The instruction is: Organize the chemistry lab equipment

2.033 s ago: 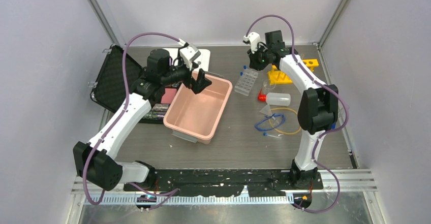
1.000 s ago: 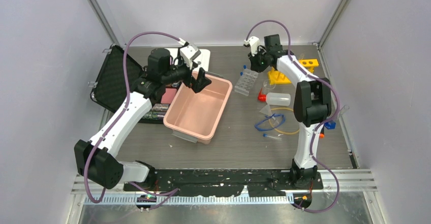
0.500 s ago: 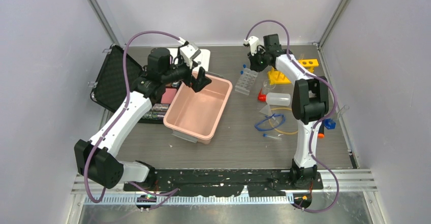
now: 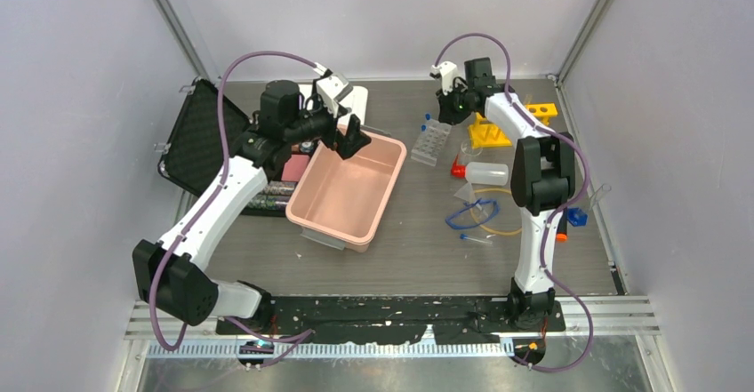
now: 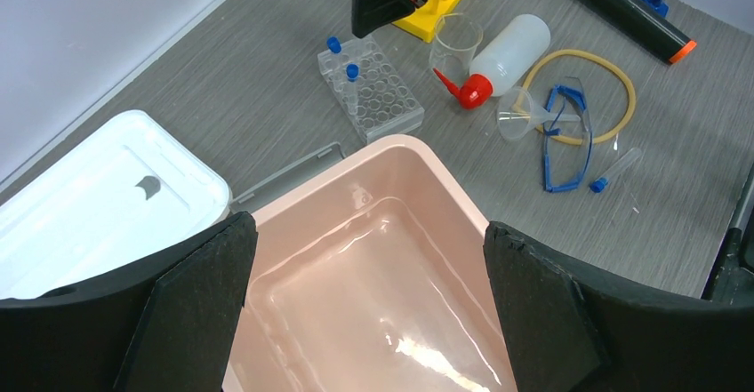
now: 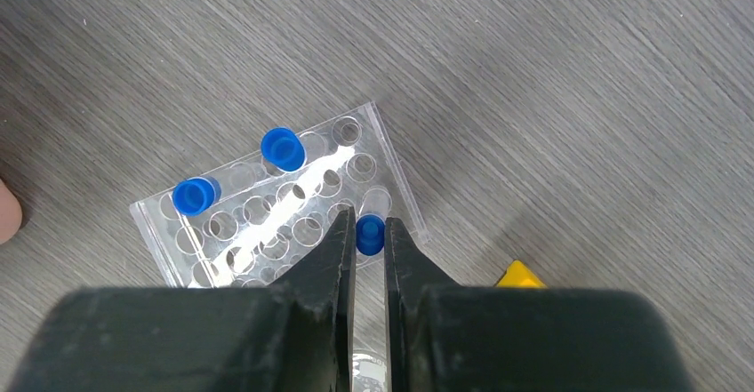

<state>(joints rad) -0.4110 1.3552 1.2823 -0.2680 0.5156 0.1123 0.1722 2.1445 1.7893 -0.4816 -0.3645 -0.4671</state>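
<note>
The right arm's elbow has shifted a little leftward over the last two seconds, its wrist staying above the tray; the left arm has barely moved. The right gripper (image 6: 366, 228) is clamped on a blue-capped test tube (image 6: 369, 236), directly between its fingertips at the nearest edge of the clear tube tray (image 6: 391, 179). Two more capped tubes (image 6: 283, 148) stand ahead and left of the fingers. A corner of the yellow tube rack (image 6: 517, 275) shows just to their right. The left gripper (image 5: 369, 228) hangs spread wide above the pink tub (image 5: 391, 141), holding nothing.
</note>
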